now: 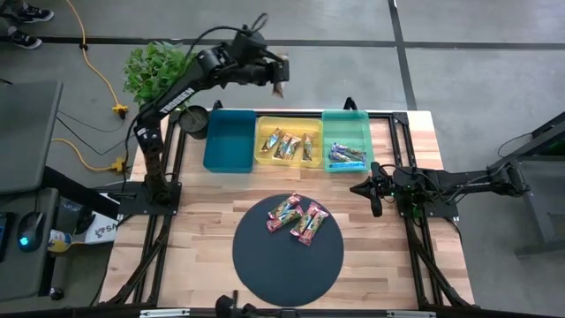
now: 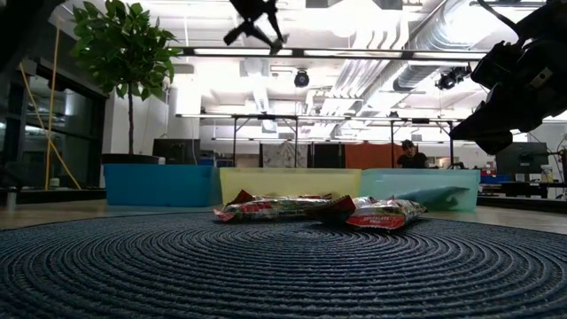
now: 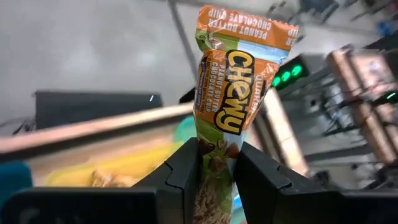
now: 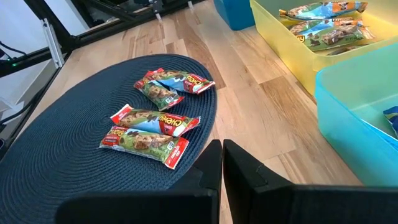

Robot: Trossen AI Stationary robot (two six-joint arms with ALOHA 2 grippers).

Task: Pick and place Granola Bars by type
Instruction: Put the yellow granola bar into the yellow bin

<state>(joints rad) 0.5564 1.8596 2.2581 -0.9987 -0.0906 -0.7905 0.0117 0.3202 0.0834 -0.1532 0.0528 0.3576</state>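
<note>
Fingers (image 3: 186, 177) of the left gripper (image 3: 216, 171) pinch the orange bar's (image 3: 231, 87) lower end, probably light, crinkly and slippery, while the right gripper (image 4: 222, 163) waits closed at 3 o'clock.

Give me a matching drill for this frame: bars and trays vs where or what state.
Things:
1. orange bar
2. red bars
3. blue tray
4. blue bars

States:
a. lying on the mat
b. in the teal tray
c. holds no bars
d. clamped in the left gripper, up behind the yellow tray

Pairs: 1-d, 2-a, 3-c, 4-b
</note>
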